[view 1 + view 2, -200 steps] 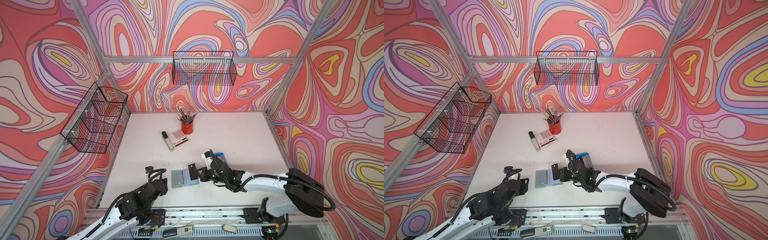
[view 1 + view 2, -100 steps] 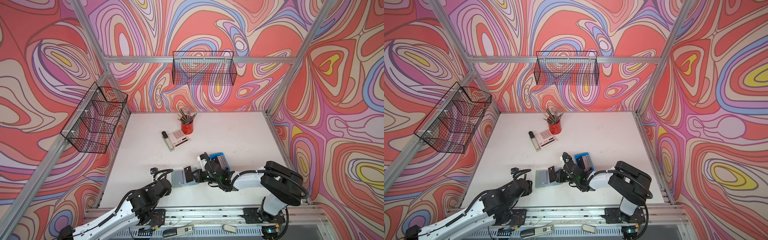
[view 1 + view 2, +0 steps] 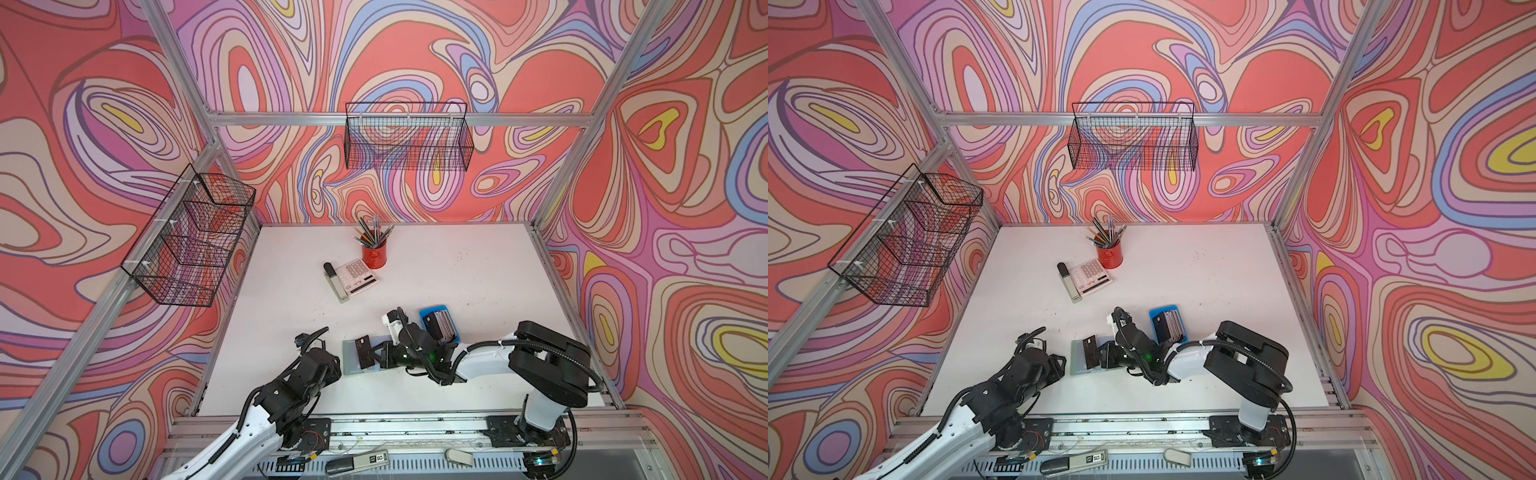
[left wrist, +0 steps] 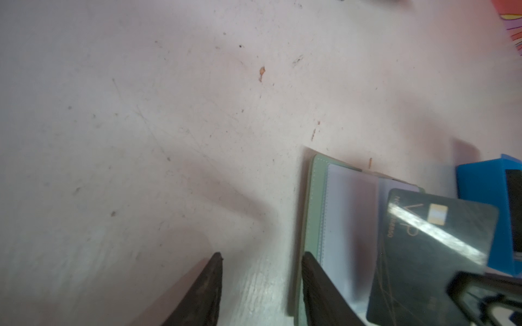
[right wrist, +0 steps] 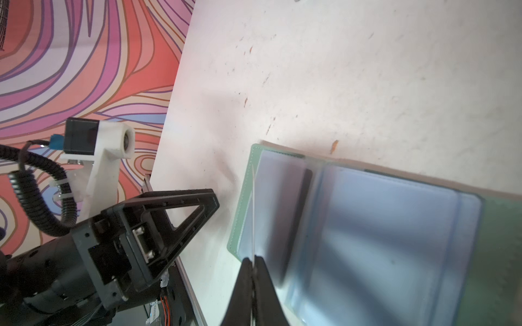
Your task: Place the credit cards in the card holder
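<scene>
The holder (image 3: 349,360) lies open on the table (image 3: 457,266), its clear sleeves (image 5: 367,225) facing up inside the green cover; the right gripper (image 3: 373,354) reaches over the holder from its right side, jaws pressed together on one edge of a dark card (image 3: 362,351); the card stands tilted over the holder's left page, and shows edge-on as a thin pale line in the right wrist view; whether its far edge touches a sleeve I cannot tell; a dark patch lies on the sleeve just beside that line, too blurred to call card or shadow; the left gripper (image 4: 262,255) sits low at the holder's left edge, jaws apart with only bare table between them; one finger (image 4: 319,282) overlaps the cover's outer edge, and whether it presses on it is not clear; just beside the holder's far right corner stands a blue tray (image 3: 424,318), partly behind the right arm; in it the other cards (image 3: 442,326) stand on edge in a leaning row, a dark one foremost, greyer and paler ones behind; well beyond the holder, toward the back wall, a red cup (image 3: 374,259) holds a bunch of pencils (image 3: 372,235); a calculator (image 3: 357,275) lies just beside the cup on the side nearer the holder, with a grey-and-black bar (image 3: 336,284) along its left side; two wire baskets (image 3: 409,143) hang on the walls high above the holder, one at the back, one at the left.
</scene>
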You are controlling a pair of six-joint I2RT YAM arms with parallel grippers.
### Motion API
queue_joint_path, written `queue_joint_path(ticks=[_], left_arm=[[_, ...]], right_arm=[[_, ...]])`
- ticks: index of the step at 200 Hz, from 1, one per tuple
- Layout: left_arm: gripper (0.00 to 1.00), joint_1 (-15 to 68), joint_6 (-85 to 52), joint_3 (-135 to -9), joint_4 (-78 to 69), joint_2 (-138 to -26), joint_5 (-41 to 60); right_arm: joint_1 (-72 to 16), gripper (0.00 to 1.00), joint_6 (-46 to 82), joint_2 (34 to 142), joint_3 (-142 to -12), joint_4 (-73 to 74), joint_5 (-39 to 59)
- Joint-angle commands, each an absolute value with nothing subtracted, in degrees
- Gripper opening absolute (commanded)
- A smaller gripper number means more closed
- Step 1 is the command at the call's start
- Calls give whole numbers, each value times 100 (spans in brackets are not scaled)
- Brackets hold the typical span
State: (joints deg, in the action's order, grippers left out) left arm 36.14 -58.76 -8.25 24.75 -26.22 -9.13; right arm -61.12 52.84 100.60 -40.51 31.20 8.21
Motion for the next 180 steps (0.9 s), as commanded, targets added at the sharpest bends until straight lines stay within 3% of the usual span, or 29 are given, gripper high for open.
queue_joint_path(ticks=[1,54,119,180], left_arm=[[48,3551,-5922,-556,2753,-2455,-580],[48,3542,-5955,-618,2783,-2626,-575],[39,3533,-6005,-650,2452,-3119,-517],[37,3507,-5867,-802,2124,-3392,-437]], right_arm=[[-6164,0,5322,10200,-4113,3108,668],[-6170,0,5299,10230,-4196,2996,585],[-6166,0,5322,10467,-4359,2899,598],[-6152,0,5355,9781,-4335,2297,153]])
